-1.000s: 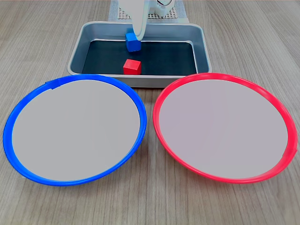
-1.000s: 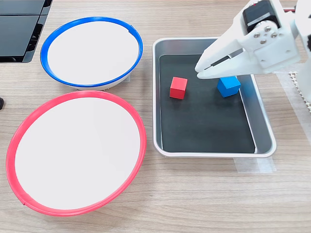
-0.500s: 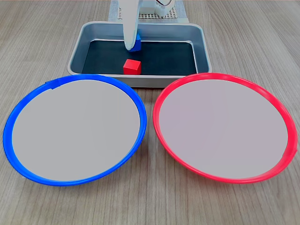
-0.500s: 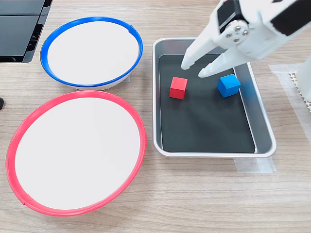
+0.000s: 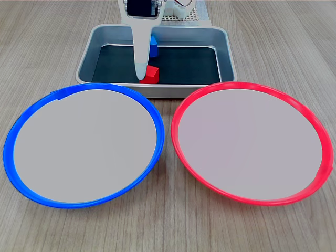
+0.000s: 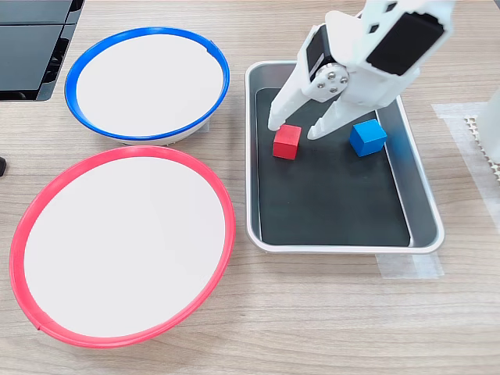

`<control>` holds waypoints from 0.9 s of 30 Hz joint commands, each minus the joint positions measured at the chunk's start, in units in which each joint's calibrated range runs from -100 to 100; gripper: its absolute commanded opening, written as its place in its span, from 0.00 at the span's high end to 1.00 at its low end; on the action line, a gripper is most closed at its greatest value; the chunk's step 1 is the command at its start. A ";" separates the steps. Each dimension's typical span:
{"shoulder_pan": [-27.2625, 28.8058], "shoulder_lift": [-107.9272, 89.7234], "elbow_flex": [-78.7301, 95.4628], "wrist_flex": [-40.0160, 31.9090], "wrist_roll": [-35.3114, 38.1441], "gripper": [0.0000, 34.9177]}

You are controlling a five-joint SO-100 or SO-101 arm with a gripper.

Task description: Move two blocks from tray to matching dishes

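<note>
The red block (image 6: 287, 141) lies on the dark bottom of the tray (image 6: 426, 209), in the half nearer the dishes, and the hand (image 6: 294, 127) is over it with its jaws spread apart: in the second exterior view one white fingertip (image 6: 275, 123) sits just beside the block's upper-left corner and the other fingertip (image 6: 316, 133) just off its right side, so the block lies between and slightly below the two tips. Whether either tip touches the block cannot be told. In the first exterior view the one white finger (image 5: 140, 58) that shows comes straight down in front of the red block (image 5: 152, 74), covering its left part, with the tip low by the tray's (image 5: 227, 58) near wall. The blue block (image 6: 367, 137) rests on the tray bottom to the second exterior view's right of the hand, apart from the red one; in the first exterior view the blue block (image 5: 153, 46) shows behind the finger. The arm reaches in from the second exterior view's upper right, its white body tilted down over the tray and the fingers pointing down and to the left. On the wooden bench (image 6: 312, 328), the blue-rimmed dish (image 6: 147, 84) and the red-rimmed dish (image 6: 121, 244) lie side by side near the tray, both holding nothing.
</note>
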 commanded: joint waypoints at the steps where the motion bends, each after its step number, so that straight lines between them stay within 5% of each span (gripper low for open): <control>1: -0.48 2.33 -4.66 0.83 0.29 0.99; 9: -5.09 -6.45 -10.85 13.95 6.59 0.98; 14: -4.62 -8.07 -10.58 16.43 11.67 0.58; 18: -3.02 -5.85 -9.49 14.86 15.04 0.42; 27: -2.65 2.93 -8.21 9.66 19.05 0.42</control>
